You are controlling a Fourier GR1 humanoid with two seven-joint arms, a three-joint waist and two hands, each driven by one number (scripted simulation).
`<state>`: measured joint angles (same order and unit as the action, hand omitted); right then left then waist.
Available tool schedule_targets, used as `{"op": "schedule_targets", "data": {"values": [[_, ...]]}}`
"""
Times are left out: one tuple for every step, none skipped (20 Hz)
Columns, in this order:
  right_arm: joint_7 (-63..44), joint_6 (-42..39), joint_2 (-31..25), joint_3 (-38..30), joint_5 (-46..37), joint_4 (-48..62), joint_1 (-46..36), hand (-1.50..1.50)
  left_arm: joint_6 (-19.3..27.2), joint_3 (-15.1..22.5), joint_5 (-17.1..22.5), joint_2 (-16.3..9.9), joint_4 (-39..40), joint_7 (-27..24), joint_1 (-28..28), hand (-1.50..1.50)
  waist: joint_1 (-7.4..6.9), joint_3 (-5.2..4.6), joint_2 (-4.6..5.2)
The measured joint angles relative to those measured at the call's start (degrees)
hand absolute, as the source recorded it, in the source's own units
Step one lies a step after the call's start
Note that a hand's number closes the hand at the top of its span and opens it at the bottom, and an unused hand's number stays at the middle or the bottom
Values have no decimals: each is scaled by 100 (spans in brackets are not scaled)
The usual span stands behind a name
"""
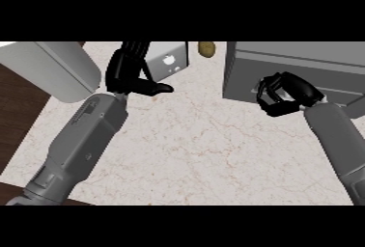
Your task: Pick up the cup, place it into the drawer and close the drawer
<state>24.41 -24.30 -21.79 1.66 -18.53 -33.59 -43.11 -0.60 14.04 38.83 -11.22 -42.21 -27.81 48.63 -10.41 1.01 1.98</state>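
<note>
Both my hands are up: right hand point(285, 94) fingers curled together against the drawer point(299, 72) front, left hand point(132, 72) fingers straight, upper left of centre.

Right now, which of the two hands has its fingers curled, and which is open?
The right hand, in front of the grey drawer unit, has curled fingers. The left hand, near the white box, has straight fingers pointing up the view.

Two smooth grey forearms of rounded, tube-like casing, each with recessed panel lines and small blocky fittings toward the near end, narrow at the wrist into glossy black hands, the left hand point(130, 77) at upper left of centre and the right hand point(285, 94) at right, both with slender segmented fingers.
</note>
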Motion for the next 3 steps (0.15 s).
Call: {"op": "schedule_targets", "data": {"values": [[-4, -67, -21, -12, 36, -26, 15, 150, -34, -5, 2, -35, -11, -4, -21, -150, -13, 4, 8], [-1, -122, -42, -18, 63, -53, 32, 150, -53, -5, 7, -41, -26, -4, -39, -150, -27, 9, 14], [0, -160, -57, -24, 87, -78, 49, 150, -78, 0, 10, -48, -38, -2, -64, -150, -38, 12, 18]]}}
